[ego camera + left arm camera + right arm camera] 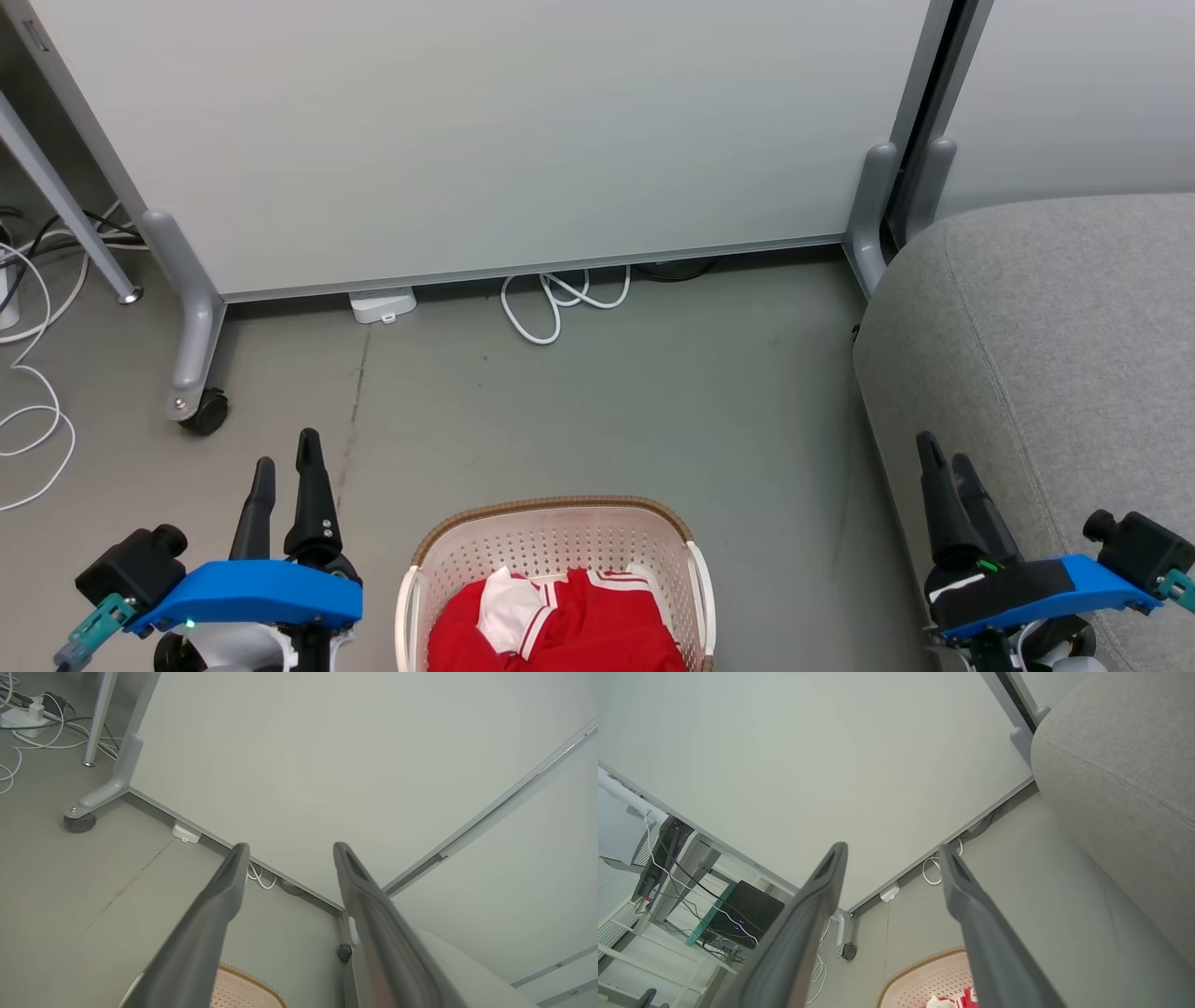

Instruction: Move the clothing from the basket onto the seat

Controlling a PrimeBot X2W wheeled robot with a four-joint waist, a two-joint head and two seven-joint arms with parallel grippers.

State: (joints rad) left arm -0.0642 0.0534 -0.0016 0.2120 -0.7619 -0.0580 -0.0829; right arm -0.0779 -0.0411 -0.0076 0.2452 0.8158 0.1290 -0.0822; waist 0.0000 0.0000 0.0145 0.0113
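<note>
The cream basket (pixel 551 541) with its brown rim stands on the floor at the bottom centre of the head view, cut off by the frame's lower edge. Red clothing (pixel 597 625) with white stripes and a white patch lies inside it. The grey seat (pixel 1064 373) fills the right side. My left gripper (pixel 285 457) hangs open left of the basket, fingers pointing up the view, empty. My right gripper (pixel 945 453) is open over the seat's left edge, empty. In the wrist views the left gripper (pixel 289 847) and the right gripper (pixel 892 847) both show spread fingers with nothing between them.
A pale partition panel (pixel 485 140) on wheeled feet (pixel 201 411) stands behind the basket. White cables (pixel 560 299) and a small white box (pixel 381 304) lie at its base. More cables (pixel 28 392) trail at the far left. Grey floor (pixel 607 411) lies between basket and panel.
</note>
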